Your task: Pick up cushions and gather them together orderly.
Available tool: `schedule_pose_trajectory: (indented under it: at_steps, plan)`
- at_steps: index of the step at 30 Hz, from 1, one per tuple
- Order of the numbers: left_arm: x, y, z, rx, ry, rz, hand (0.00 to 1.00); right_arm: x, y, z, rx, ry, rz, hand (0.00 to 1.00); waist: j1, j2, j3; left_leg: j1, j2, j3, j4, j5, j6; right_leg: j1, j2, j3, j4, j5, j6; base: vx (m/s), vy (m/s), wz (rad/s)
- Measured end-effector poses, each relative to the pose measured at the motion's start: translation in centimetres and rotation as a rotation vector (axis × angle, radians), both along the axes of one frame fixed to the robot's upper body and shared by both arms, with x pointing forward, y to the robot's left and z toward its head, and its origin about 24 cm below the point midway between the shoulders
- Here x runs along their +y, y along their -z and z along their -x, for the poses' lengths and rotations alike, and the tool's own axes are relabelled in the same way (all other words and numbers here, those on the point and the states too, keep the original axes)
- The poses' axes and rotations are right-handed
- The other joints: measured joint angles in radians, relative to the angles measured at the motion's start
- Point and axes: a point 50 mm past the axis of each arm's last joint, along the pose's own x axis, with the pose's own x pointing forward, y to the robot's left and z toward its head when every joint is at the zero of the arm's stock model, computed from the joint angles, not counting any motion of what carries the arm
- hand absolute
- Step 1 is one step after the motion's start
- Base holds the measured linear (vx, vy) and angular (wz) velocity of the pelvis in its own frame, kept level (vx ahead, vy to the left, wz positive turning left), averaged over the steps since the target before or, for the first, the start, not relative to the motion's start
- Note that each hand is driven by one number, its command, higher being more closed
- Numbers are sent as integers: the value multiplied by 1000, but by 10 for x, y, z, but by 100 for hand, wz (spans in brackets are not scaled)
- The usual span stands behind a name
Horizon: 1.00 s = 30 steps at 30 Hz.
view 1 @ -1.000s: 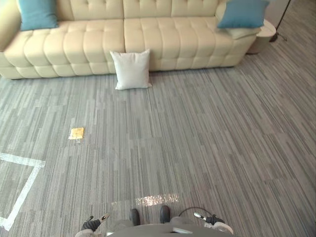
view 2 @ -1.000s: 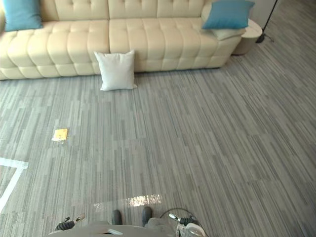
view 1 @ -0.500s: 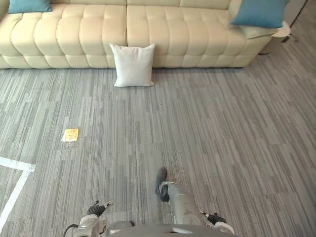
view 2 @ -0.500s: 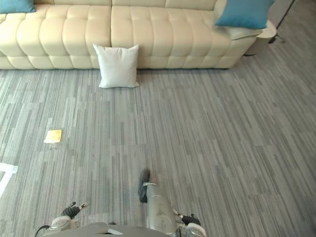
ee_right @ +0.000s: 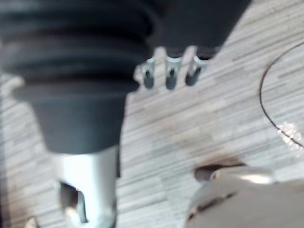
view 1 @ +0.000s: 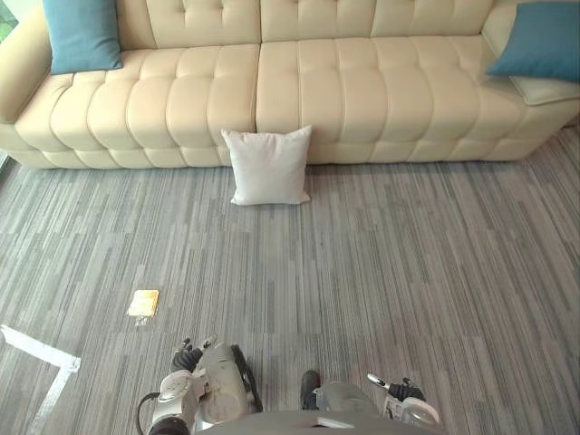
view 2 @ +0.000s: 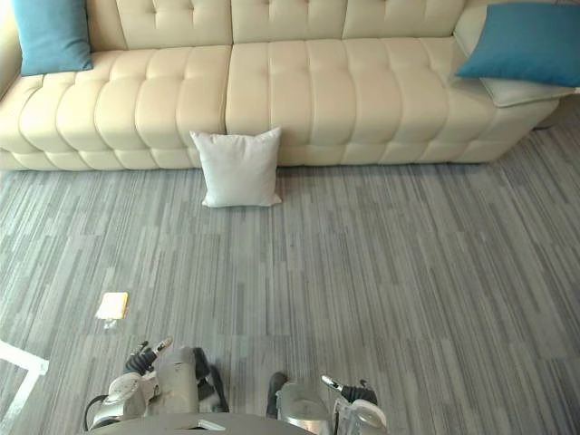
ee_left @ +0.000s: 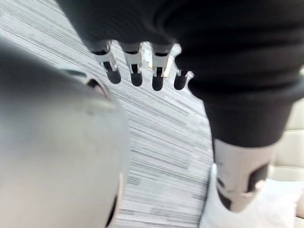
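Left eye view: white cushion (view 1: 268,167) is leaning against sofa (view 1: 362,91); yellow slip (view 1: 144,303) is lying on floor (view 1: 408,272); left robot hand (ee_left: 134,64), right robot hand (ee_right: 171,76) are dangling slack-fingered, empty.

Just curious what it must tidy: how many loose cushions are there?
4. A white square cushion on the floor leans against the cream tufted sofa; one blue cushion at its left end; another blue cushion at its right end, atop a cream cushion. Others may be hidden.

No legible text or numbers
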Motion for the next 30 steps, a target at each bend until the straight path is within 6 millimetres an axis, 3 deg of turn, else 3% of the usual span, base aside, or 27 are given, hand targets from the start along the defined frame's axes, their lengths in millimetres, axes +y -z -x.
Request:
schedule_pose_trajectory:
  at_steps: [2,3,5,6,9,11,14,15,16,17,18,19,20,21,22,24,26,28,30]
  plan:
    - [4,1,1,15,19,-15,0,5,1,-1,-3,1,-14,0,-10,-26,-8,37,-25,19,17,-50,14,-75,-37,28,201,42,27,493,334,-7]
    - [6,3,2,47,40,-19,0,6,0,-1,-8,-3,-15,0,-29,-28,0,135,-54,27,-2,-114,14,-210,-77,46,542,185,37,524,327,-3]
    - [4,6,9,73,65,-20,0,5,-2,-5,-27,-17,-3,0,-45,-28,1,282,-75,34,-62,-140,21,-298,-82,19,751,173,28,659,279,8]
    - [1,6,9,74,77,-17,0,7,-2,-7,-33,-45,3,0,-45,-28,-3,363,-79,48,-117,-146,22,-362,-63,-25,769,149,19,583,175,12]
    - [-6,6,5,65,86,-2,0,7,-6,-17,-57,-69,13,0,-48,-22,-2,463,-88,49,-209,-145,19,-477,-7,-102,626,87,-9,474,65,13]
    - [-14,8,7,75,88,20,0,6,-8,-22,-71,-72,17,0,-62,-11,3,540,-96,45,-283,-146,9,-517,53,-165,311,117,-37,628,0,22]
    - [-22,10,7,84,107,31,0,4,-10,-25,-87,-67,16,0,-72,-6,7,631,-117,-4,-321,-178,-34,-511,88,-155,-18,266,-51,551,-114,51]
    - [-23,10,9,90,109,36,0,4,-9,-23,-86,-68,8,0,-74,-6,9,651,-123,-28,-318,-196,-54,-498,86,-133,-31,335,-65,446,-159,72]
    - [-28,12,10,97,109,48,0,2,-10,-23,-92,-66,12,0,-78,-2,3,679,-117,-59,-318,-209,-64,-490,85,-129,17,403,-113,523,-203,65]
    - [-35,13,10,101,113,67,0,-4,-13,-27,-101,-67,32,0,-77,41,2,691,-93,-78,-306,-207,-67,-500,87,-154,99,320,-110,494,-215,63]
    - [-43,13,10,96,124,87,0,-10,-14,-28,-107,-59,43,0,-75,65,-1,672,-70,-98,-256,-198,-74,-500,86,-179,145,264,-119,479,-223,51]
    - [-47,13,10,95,131,95,0,-12,-14,-28,-108,-55,48,0,-76,76,0,655,-54,-116,-209,-191,-77,-495,88,-191,162,240,-119,471,-247,57]
    - [-48,13,9,91,137,102,0,-13,-15,-29,-112,-57,53,0,-84,92,0,605,-25,-147,-97,-171,-105,-470,91,-214,173,207,-129,430,-231,59]
    - [-46,12,8,84,120,104,0,-12,-15,-29,-109,-61,52,0,-92,86,6,523,11,-193,105,-129,-165,-426,101,-233,167,180,-142,421,-221,43]
    - [-44,11,6,74,110,102,0,-12,-15,-28,-103,-62,51,0,-85,92,3,485,29,-203,209,-116,-189,-395,116,-233,153,168,-146,392,-184,10]
    - [-39,9,5,59,74,97,0,-12,-11,-21,-77,-60,45,0,-73,86,8,393,86,-163,423,-115,-190,-301,164,-227,99,146,-157,379,-145,-30]
    - [-38,7,2,40,62,99,0,-11,-10,-18,-63,-61,42,0,-63,85,7,331,107,-129,442,-137,-160,-254,180,-216,65,143,-156,320,-52,-39]
    - [-37,5,-3,20,61,97,0,-10,-9,-17,-54,-61,38,0,-54,78,11,293,98,-99,338,-165,-131,-227,181,-186,42,146,-152,264,16,-47]
    - [-38,4,-5,13,63,97,0,-10,-8,-16,-47,-61,38,0,-44,78,11,276,65,-108,106,-177,-123,-205,177,-142,24,152,-141,240,114,-63]
